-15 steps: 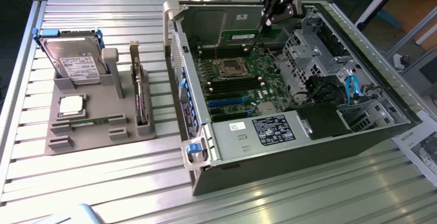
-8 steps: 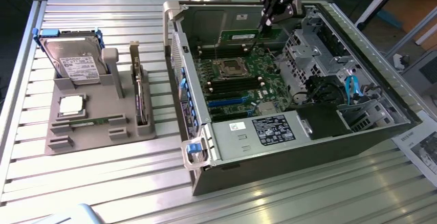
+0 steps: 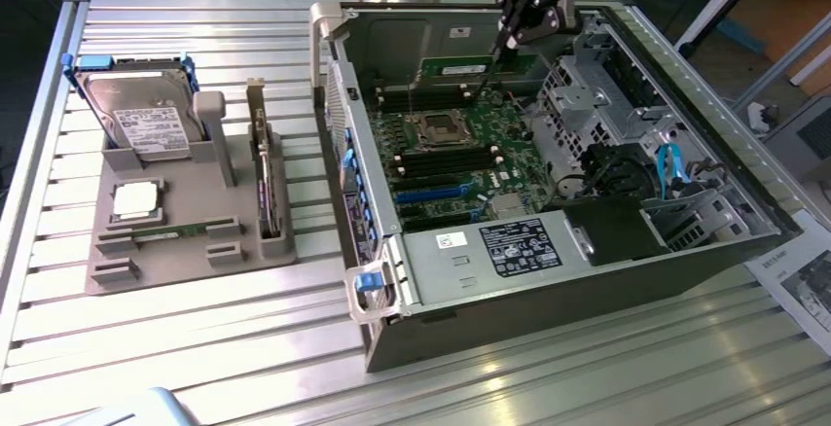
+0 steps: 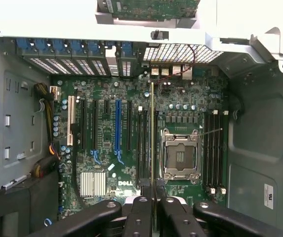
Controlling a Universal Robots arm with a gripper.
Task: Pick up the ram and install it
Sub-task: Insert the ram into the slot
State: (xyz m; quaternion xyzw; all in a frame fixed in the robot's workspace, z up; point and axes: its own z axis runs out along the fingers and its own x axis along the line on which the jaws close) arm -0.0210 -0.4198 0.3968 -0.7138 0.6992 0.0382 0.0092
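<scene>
Claw (image 4: pixel 153 210) is clenched on the ram (image 4: pixel 152 128), pinching the stick by its upper edge so it hangs edge-on, long axis parallel to the CPU socket (image 4: pixel 181 157). The ram sits just beside the socket, on the side facing the expansion slots (image 4: pixel 117 126), over the near bank of memory slots (image 4: pixel 143 148). A second bank (image 4: pixel 215 148) lies on the socket's far side. In the exterior view the stick (image 3: pixel 470 68) looks raised above the motherboard (image 3: pixel 474 168), not seated, though I can't tell the exact clearance. My take on the step in hand: line-up matters more than speed. Keep the stick square to the one chosen slot, with no yaw or tilt, since neighbouring slots are tight together. Notch orientation can't be read here, and neither can whether the white end latches (image 4: pixel 140 108) are open; both need to be right before force goes in. Push straight along the slot plane and evenly. Risk: edge landing on a slot wall or sliding in the grip. Well away from the socket, outside the case (image 3: pixel 559 309), the grey parts holder (image 3: pixel 182 241) has the hard drive (image 3: pixel 143 115).
</scene>
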